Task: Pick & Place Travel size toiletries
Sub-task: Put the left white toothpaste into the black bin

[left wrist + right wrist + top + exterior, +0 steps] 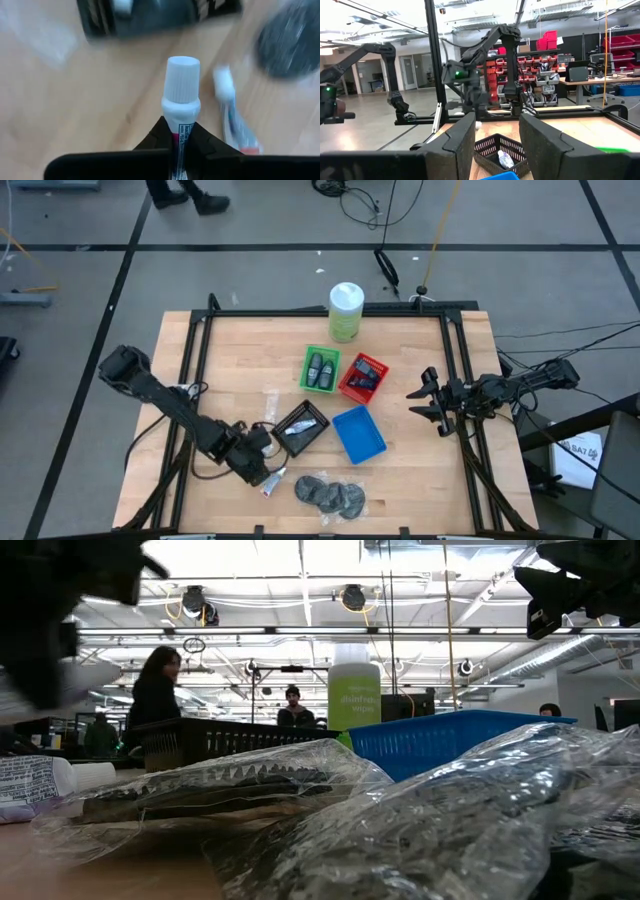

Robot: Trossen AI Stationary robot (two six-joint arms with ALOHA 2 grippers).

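Observation:
My left gripper (258, 457) is shut on a small white tube (182, 95) near the table's near-left part, beside the black tray (300, 428). A second white tube (231, 112) lies flat on the wood near it, and a third tube (506, 160) lies in the black tray. Two dark oval bottles (320, 370) sit in the green tray, and navy packs (365, 372) sit in the red tray. Grey discs (330, 495) in clear bags lie by the near edge. My right gripper (430, 401) hangs open above the table's right side. My left gripper pinches the white tube between its two fingers on the printed body just below the cap's shoulder (181, 131). The tube lies along the fingers and its ribbed cap (183, 80) sticks out past the fingertips. It looks lifted off the wood.
An empty blue tray (358, 433) sits right of the black tray. A tall pale-green canister (346, 310) stands at the far edge. Black frame rails (190, 360) run along the table's sides. People stand in the room beyond (155, 690).

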